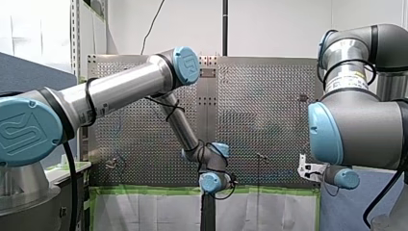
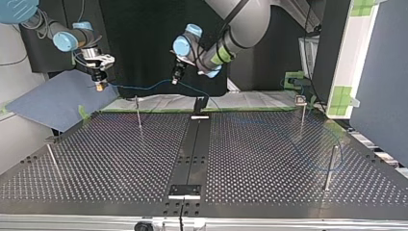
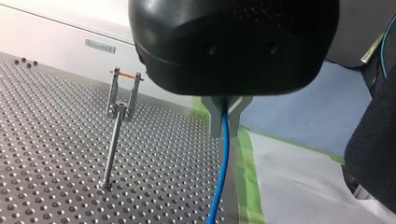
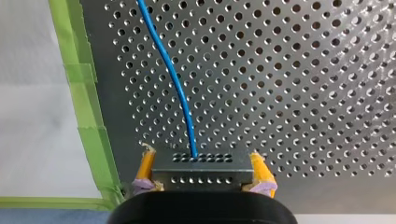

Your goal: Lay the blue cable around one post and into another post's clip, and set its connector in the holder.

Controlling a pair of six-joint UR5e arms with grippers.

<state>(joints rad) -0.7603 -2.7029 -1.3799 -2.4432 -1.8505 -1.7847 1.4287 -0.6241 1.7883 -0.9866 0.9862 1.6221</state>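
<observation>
Top view: both our grippers hang by the table's (image 2: pixel 269 159) taped edge. Our left gripper (image 3: pixel 225 122) is pinched shut on the blue cable (image 3: pixel 223 158), and our right gripper (image 2: pixel 99 84) clamps the connector (image 4: pixel 201 163) btw yellow pads, prob to keep that span lifted for routing. The rest trails right toward a near post (image 2: pixel 329 166); can't tell if it's looped. Green tape (image 4: pixel 88 93) lines the edge.

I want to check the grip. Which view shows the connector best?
The right wrist view: the connector fills the gap between the right gripper's yellow pads, with the cable leaving it. The top view shows it only as a small speck under that gripper. The front and left wrist views do not show it.
</observation>
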